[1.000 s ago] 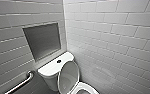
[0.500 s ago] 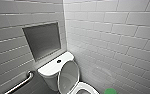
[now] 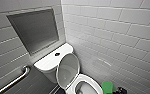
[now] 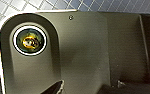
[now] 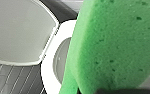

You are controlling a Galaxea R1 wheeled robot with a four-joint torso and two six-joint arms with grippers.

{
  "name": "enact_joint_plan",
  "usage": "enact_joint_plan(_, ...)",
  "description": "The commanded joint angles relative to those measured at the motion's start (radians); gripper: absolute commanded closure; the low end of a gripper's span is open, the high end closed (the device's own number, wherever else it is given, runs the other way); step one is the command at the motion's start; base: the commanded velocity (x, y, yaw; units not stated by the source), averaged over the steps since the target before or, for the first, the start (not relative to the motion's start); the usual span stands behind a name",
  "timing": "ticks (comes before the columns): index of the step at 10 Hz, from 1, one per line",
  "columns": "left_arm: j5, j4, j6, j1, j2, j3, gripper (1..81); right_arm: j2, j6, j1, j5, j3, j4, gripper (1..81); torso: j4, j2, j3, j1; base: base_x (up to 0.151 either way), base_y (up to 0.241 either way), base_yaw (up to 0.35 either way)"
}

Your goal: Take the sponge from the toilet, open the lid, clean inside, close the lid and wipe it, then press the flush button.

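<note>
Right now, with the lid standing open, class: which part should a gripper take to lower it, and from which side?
Probably the upper rim of the lid, the thin free edge farthest from the hinge. Approach from the bowl side, since the tank stands close behind it. Mind the sponge beside the bowl.
</note>
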State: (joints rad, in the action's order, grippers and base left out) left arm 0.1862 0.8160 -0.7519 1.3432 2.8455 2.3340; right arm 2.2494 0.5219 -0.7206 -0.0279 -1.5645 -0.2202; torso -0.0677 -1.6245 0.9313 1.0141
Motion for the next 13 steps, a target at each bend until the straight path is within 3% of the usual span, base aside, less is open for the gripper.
enact_joint_plan(1,0.049,0.008,0.008,-0.029,-0.006,-0.004,1.0,-0.018,0.003,0.173,-0.075,0.015,0.022,81.1,0.000,0.000,0.000,0.000,0.000,0.000,0.000)
enact_joint_plan(5,0.045,0.008,0.008,-0.015,0.005,0.034,1.0,0.100,0.003,0.239,-0.095,-0.067,0.048,81.1,0.000,0.001,0.027,0.001,0.000,0.000,0.000)
enact_joint_plan(6,0.042,0.008,0.008,-0.012,0.011,0.047,1.0,0.121,0.003,0.250,-0.096,-0.091,0.055,81.1,-0.094,0.001,0.028,0.001,0.000,0.000,0.000)
enact_joint_plan(8,0.042,0.008,0.008,-0.012,0.017,0.056,1.0,0.127,0.003,0.266,-0.095,-0.100,0.055,81.1,-0.116,0.001,0.028,0.001,0.000,0.000,0.000)
enact_joint_plan(10,0.042,0.008,0.008,-0.012,0.017,0.056,1.0,0.130,0.010,0.279,-0.095,-0.118,0.058,81.1,-0.180,0.001,0.028,0.001,0.000,0.000,0.000)
enact_joint_plan(11,0.042,0.008,0.008,-0.011,0.017,0.056,1.0,0.138,0.020,0.290,-0.092,-0.132,0.058,81.1,-0.189,0.001,0.028,0.001,0.000,0.000,0.000)
enact_joint_plan(12,0.042,0.008,0.008,-0.008,0.013,0.056,1.0,0.153,0.026,0.295,-0.078,-0.152,0.059,81.1,-0.156,0.001,0.028,0.001,0.000,0.000,0.000)
enact_joint_plan(13,0.042,0.008,0.008,-0.002,0.009,0.056,1.0,0.176,0.056,0.298,-0.070,-0.185,0.056,81.1,-0.180,0.001,0.028,0.001,0.000,0.000,0.000)
